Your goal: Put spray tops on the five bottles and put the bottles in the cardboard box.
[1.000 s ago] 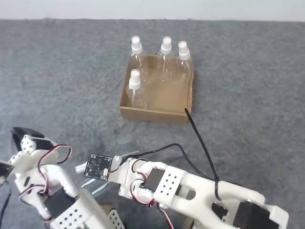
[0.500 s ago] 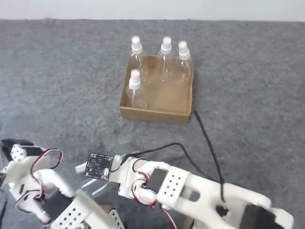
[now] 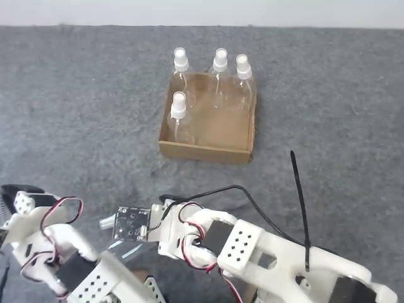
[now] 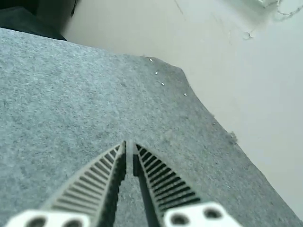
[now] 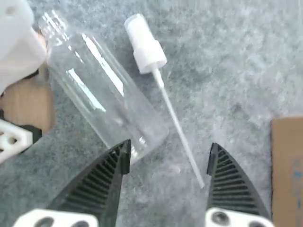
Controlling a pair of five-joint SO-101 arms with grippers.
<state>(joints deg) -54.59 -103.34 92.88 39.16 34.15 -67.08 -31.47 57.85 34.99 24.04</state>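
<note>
We found the fifth bottle [image 5: 104,90] lying on its side on the grey carpet [image 5: 236,56], clear and uncapped, on the arms' side of the table and apart from the cardboard box [image 3: 205,152]. Its long axis ran away from the right gripper [image 5: 168,149]. The open threaded neck pointed off from the fingers, and the base lay just beside one fingertip.

The loose spray top [image 5: 144,47] lay just beside the bottle on nearly the same line, not touching it. Its white head was at the neck's end, and its thin dip tube trailed back toward the other finger. The right gripper's jaws stood spread wide above the carpet, holding nothing, with the bottle's base and the tube's tip just ahead of the gap.

The left gripper [image 4: 129,147] had its jaws pressed together with nothing between them, over carpet near the mat's edge.

In the high view, four bottles [image 3: 179,120] stood upright in the box with their spray tops upward. Three stood along the far wall and one nearer the front wall.
</note>
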